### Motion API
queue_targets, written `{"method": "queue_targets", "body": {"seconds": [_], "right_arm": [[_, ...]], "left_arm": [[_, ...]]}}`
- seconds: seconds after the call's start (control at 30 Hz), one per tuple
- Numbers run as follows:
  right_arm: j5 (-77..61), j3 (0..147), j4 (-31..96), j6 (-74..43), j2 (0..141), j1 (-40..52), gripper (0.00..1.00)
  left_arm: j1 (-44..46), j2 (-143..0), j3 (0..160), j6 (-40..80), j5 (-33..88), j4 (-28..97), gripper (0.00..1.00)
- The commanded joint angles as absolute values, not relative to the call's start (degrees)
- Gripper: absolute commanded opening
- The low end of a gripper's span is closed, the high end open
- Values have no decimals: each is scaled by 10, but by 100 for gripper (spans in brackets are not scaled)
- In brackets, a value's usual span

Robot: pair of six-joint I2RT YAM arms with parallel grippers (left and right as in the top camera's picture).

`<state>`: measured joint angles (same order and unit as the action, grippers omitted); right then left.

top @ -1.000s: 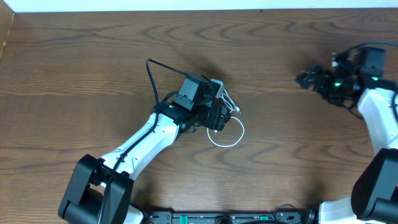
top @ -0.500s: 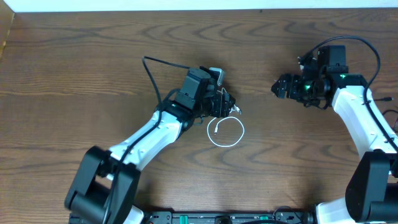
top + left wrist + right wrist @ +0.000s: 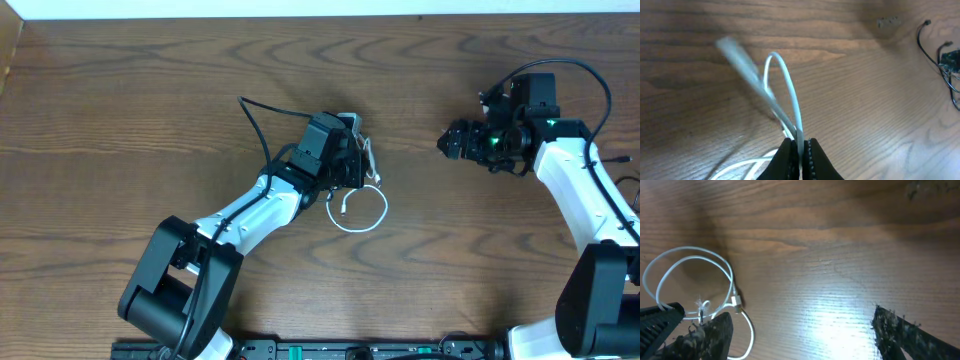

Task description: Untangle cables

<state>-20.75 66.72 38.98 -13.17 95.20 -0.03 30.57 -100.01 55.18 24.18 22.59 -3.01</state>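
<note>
**Left hand gripping cord, right hand waiting.** The left hand (image 3: 352, 168) is pinching the white cable (image 3: 792, 97) between its clenched fingertips. It is holding 1 arch of the cord raised off the desk (image 3: 140, 90). The rest of the coil is lying in a loop just beside that hand, near the middle of the desk. The right hand (image 3: 450, 142) is hovering well apart to the right, its fingers spread wide and grasping nothing. 1 small plug (image 3: 736, 300) is resting on the desk at the loop's edge. Another white end (image 3: 734, 49) is showing only as a blur above the grip.

The black cable is showing clearly at the right edge of the left wrist view.

Several risks are looking likely from here:
- The pinch is sitting on a very thin cord, so a firm pull is likely to let it slide through the fingertips.
- With only 1 hand engaged, a pull is likely to drag the whole coil across the desk instead of opening it.
- The loop could draw tight around the plug and form a knot.
- The left arm's own black wire (image 3: 250, 125) is arching near the coil and could catch on it.
</note>
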Motion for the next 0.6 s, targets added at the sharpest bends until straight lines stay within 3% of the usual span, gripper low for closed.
{"method": "queue_targets", "body": {"seconds": [0.0, 0.57], "right_arm": [[-205, 676, 400, -128, 956, 6, 87], [-360, 676, 397, 4, 956, 85, 88]], "left_arm": [[299, -973, 554, 215, 278, -30, 7], [297, -830, 554, 121, 356, 98, 7]]}}
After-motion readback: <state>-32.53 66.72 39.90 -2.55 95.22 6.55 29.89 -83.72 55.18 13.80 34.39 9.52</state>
